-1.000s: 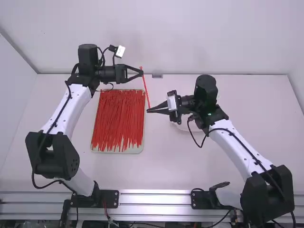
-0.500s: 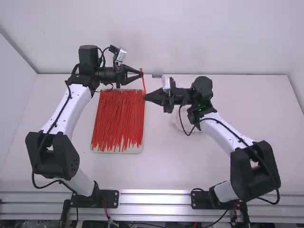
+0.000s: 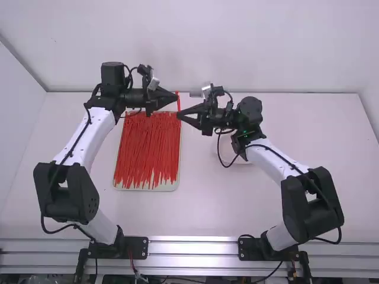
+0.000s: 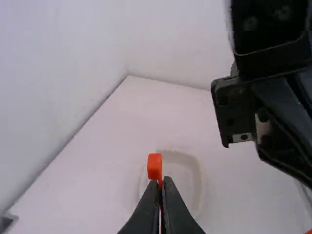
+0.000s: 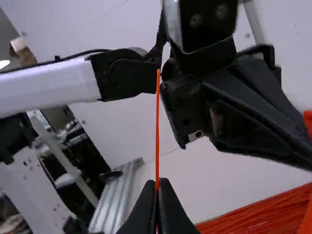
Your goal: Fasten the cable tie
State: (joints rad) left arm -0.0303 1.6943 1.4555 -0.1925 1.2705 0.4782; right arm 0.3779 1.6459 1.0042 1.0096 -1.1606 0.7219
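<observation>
Tray (image 3: pixel 147 189) of red ties (image 3: pixel 148 148), one lifted
Left pincer (image 3: pixel 174 95) and right pincer (image 3: pixel 180 115) clamp the cable tie (image 3: pixel 178 105) at the tray's 1 o'clock, running 12-to-6.

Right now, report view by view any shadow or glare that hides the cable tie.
High view: even light, soft shadows on the table; the cable tie shows plainly between left gripper and right gripper. Left wrist view: no glare, its head bright against the table. Right wrist view: its strap contrasts with the dark left gripper behind.

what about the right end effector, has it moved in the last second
Yes, the right end effector went up the picture, toward the tray's far corner.
</observation>
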